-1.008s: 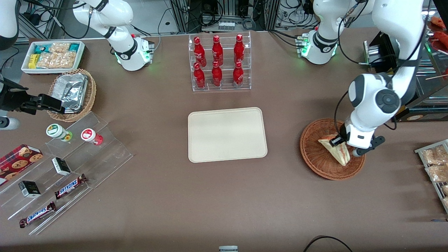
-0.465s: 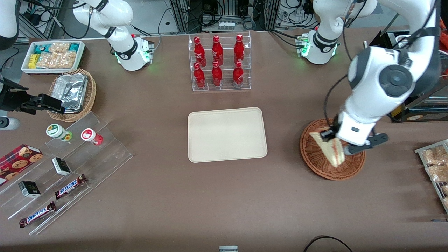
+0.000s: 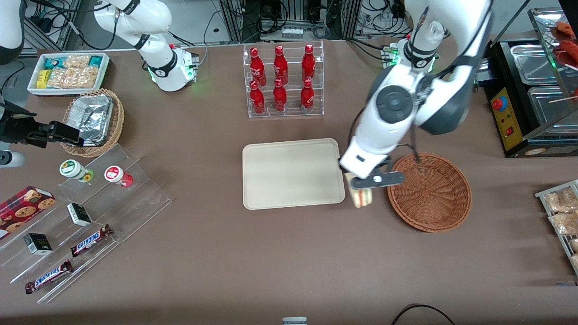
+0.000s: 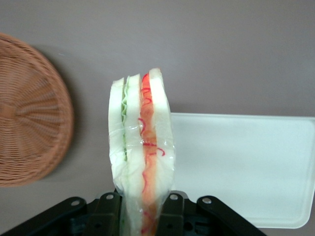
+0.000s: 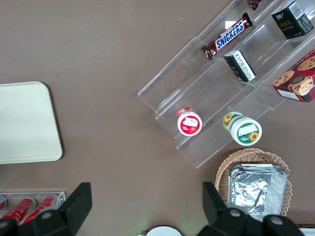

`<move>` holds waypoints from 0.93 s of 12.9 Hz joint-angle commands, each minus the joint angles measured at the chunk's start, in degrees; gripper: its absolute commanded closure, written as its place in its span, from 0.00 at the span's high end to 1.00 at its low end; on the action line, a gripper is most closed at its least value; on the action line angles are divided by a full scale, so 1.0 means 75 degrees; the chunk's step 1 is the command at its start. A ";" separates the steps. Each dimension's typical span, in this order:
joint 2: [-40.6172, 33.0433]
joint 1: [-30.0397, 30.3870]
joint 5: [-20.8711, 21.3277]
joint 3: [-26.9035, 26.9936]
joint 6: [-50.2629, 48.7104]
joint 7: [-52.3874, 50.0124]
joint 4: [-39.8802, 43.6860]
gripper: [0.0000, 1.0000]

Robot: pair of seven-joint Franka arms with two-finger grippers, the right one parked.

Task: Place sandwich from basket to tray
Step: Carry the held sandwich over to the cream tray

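Two fingers of my gripper (image 3: 360,186) pinch the sandwich (image 4: 141,152), lifted between basket (image 3: 429,192) and tray (image 3: 292,173), hanging on edge, tip pointing away from my palm.

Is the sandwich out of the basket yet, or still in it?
Out. The hand holds the sandwich above the table between the empty basket and the tray.

Six red bottles (image 3: 282,81) held in clear rack (image 3: 284,110). Foil container (image 3: 92,118) set in tan wicker basket (image 3: 116,131). Snickers bars (image 3: 91,239) laid on clear stepped stand (image 3: 135,198). Packaged snacks kept in white bin (image 3: 67,88).
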 commanded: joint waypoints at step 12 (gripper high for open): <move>0.2736 -0.2075 0.0159 0.0126 0.0727 -0.1019 0.1602 0.24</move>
